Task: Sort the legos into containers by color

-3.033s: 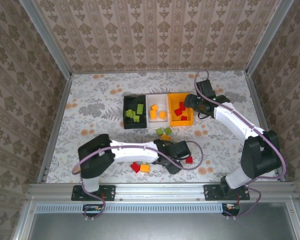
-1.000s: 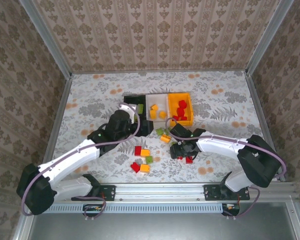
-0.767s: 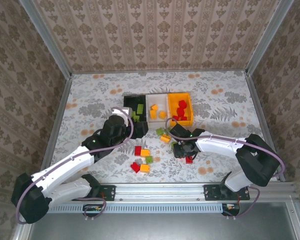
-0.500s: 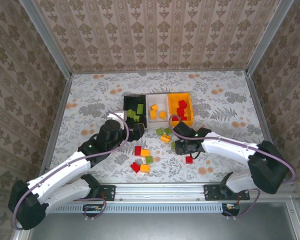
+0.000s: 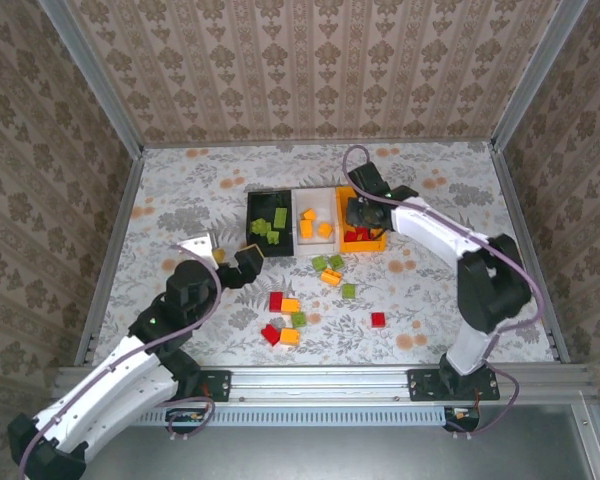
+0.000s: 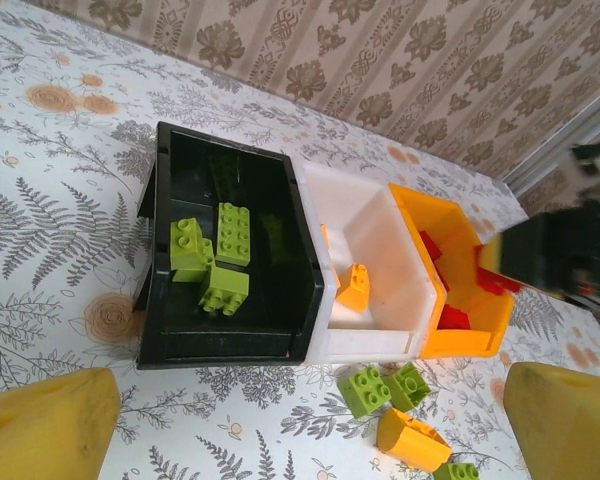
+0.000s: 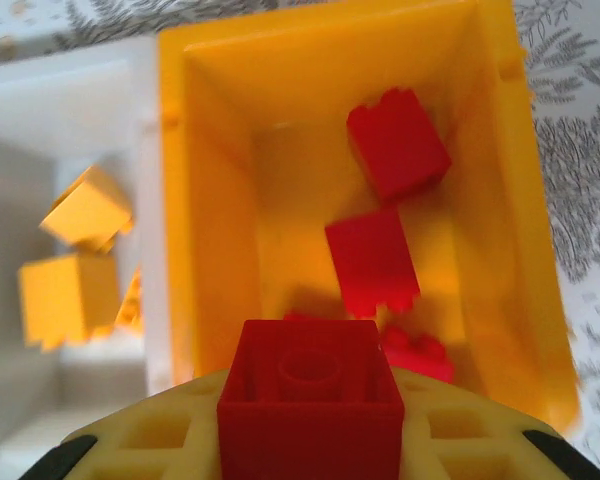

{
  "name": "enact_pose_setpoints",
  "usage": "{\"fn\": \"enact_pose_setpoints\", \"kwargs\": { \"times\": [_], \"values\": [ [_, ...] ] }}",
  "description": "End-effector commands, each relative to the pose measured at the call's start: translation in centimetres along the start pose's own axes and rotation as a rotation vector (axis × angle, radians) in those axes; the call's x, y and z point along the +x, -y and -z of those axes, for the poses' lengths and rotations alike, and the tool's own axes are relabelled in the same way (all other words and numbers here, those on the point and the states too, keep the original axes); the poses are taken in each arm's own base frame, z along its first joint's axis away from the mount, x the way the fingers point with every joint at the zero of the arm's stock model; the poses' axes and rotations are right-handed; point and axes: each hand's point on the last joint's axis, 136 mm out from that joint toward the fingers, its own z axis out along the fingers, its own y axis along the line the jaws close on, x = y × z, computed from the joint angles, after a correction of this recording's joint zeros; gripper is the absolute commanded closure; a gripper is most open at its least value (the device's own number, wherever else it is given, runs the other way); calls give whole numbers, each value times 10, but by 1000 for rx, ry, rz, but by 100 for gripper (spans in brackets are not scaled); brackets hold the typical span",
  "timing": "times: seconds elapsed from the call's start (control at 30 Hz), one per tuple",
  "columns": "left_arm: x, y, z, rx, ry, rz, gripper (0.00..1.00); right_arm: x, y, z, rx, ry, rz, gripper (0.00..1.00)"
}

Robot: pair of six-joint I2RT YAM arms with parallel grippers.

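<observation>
My right gripper (image 5: 358,212) hangs over the orange-yellow container (image 5: 374,240), shut on a red lego (image 7: 310,400) between its yellow fingers (image 7: 460,430). Below it in that container (image 7: 210,200) lie more red legos (image 7: 372,262). The white container (image 5: 315,203) holds orange legos (image 7: 68,297). The black container (image 6: 180,340) holds green legos (image 6: 225,235). My left gripper (image 5: 235,265) stands open and empty on the near side of the black container. Loose red (image 5: 276,301), orange (image 5: 330,277) and green (image 5: 348,291) legos lie on the table in front of the containers.
The three containers stand side by side at the middle of the floral table (image 5: 180,200). Patterned walls and metal rails enclose it. A single red lego (image 5: 378,320) lies apart at the near right. Two green legos (image 6: 365,390) sit just before the white container.
My right gripper shut on a red lego on the table and carried it up and back over the orange-yellow container. My left arm drew back from the black container, still open.
</observation>
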Motion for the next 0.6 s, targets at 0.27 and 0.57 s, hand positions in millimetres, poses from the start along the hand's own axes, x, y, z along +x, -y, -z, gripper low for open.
{"fn": "enact_pose_setpoints", "kwargs": {
  "times": [0.27,0.57],
  "values": [
    [4,-7,5,-32,-84,-31,0,-20,-1,2,12,1,-36,31],
    [30,-10,-16,-105,-301,-101,0,91,35,49,10,-160,7,29]
  ]
}}
